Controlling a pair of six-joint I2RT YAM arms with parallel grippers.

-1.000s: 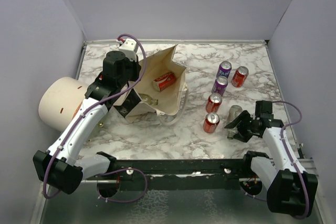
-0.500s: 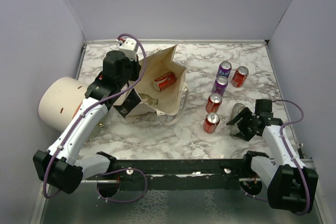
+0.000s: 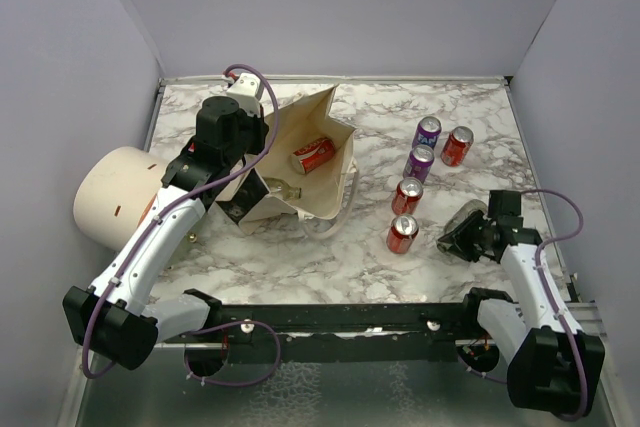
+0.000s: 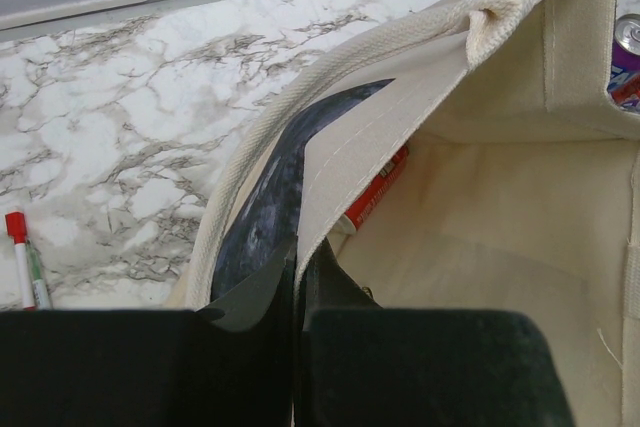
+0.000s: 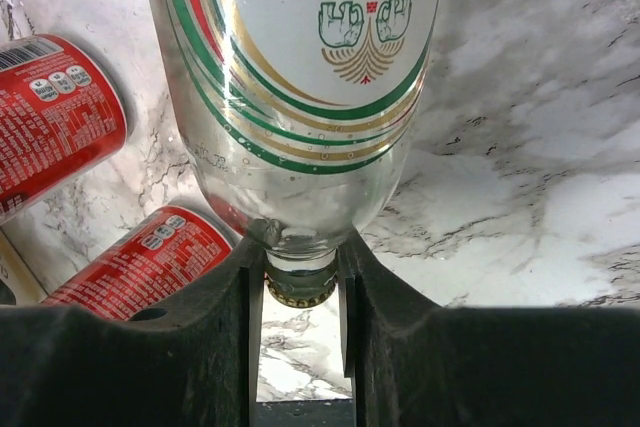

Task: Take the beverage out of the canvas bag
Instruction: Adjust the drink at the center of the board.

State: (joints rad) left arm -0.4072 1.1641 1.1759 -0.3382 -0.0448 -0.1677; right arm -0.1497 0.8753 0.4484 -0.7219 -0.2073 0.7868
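Note:
The canvas bag [image 3: 325,197] stands open at the table's left-middle, and a red can [image 3: 313,155] lies inside on its floor. My left gripper [image 3: 262,140] is shut on the bag's left rim; the left wrist view shows the rim [image 4: 330,162] pinched between the jaws, with the black panel [image 4: 260,217] outside and the red can [image 4: 375,192] inside. My right gripper [image 3: 462,239] is shut on the neck of a clear glass bottle [image 3: 466,217], which lies on the marble. In the right wrist view its fingers [image 5: 245,277] clamp the capped neck of that bottle [image 5: 300,67].
Two purple cans [image 3: 428,131] [image 3: 419,162] and three red cans [image 3: 458,145] [image 3: 407,195] [image 3: 402,233] stand just left of the bottle. A cream cylinder [image 3: 115,197] lies at the far left. A red-capped pen [image 4: 22,257] lies left of the bag. Walls enclose the table.
The right gripper has shifted right and closed round the bottle's neck, and the lying bottle has turned, its base to the right. The left arm and the bag have not moved.

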